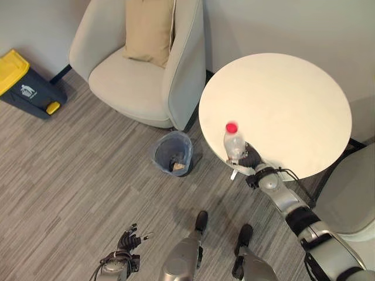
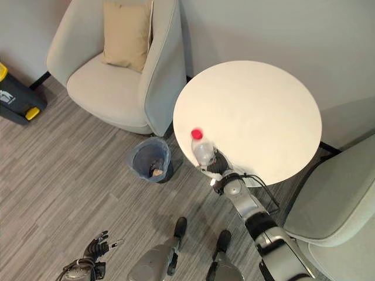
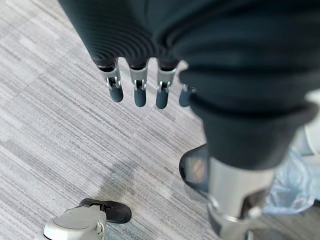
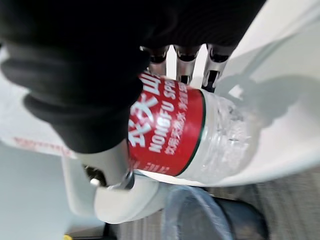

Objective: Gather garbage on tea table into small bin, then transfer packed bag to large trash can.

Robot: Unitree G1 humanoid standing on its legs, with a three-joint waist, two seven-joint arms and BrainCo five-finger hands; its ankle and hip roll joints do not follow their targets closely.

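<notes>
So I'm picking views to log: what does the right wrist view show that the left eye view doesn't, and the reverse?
Right wrist alone: the bottle's red label, with the right hand's fingers curled round it. Left eye alone: the bottle's red cap, the armchair with its cushion, the yellow-lidded trash can, the left hand low and open. Both: bottle, round table, lined small bin.

Clear bottle (image 1: 234,143) has a red cap and red label; round table (image 1: 293,99) is cream-white; small bin (image 1: 172,153) grey-blue; armchair (image 1: 140,70) beige with tan cushion (image 1: 149,29); floor (image 1: 76,175) grey-striped
</notes>
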